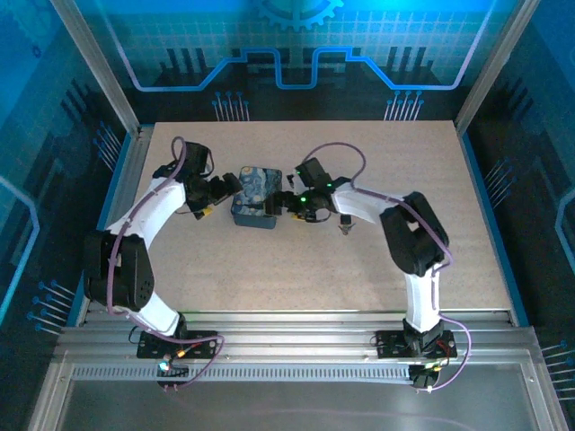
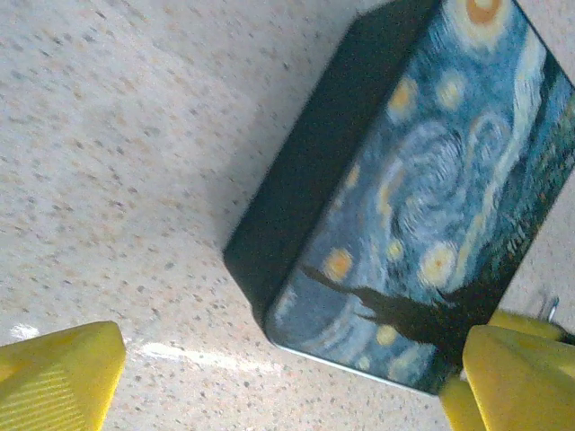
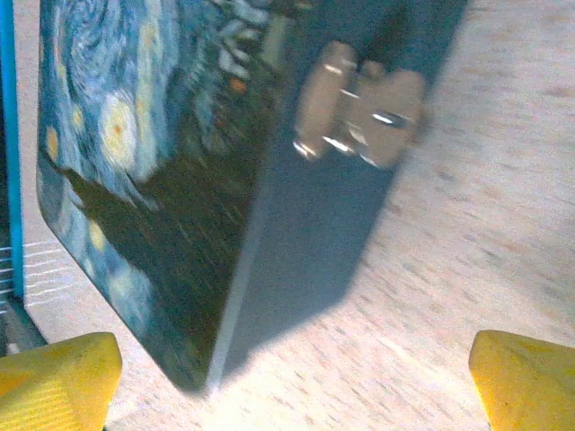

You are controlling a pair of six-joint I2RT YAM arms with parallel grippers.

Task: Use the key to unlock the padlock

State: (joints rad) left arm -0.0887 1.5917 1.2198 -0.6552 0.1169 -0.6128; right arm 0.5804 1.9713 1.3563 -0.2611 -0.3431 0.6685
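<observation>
The swirl-painted box stands mid-table between both arms. My left gripper is at its left side, open; in the left wrist view its yellow fingers stand wide apart with the box corner between them. My right gripper is at the box's right side, also open, with the box edge between its fingers. A blurred metal clasp sits on the box's side wall. A tiny dark item lies on the table right of the box, too small to tell if it is the padlock or the key.
The table is a pale speckled board with raised metal rails at its left, right and near edges. Purple cables arch over both arms. A thin grey metal bit pokes out by the left gripper's right finger.
</observation>
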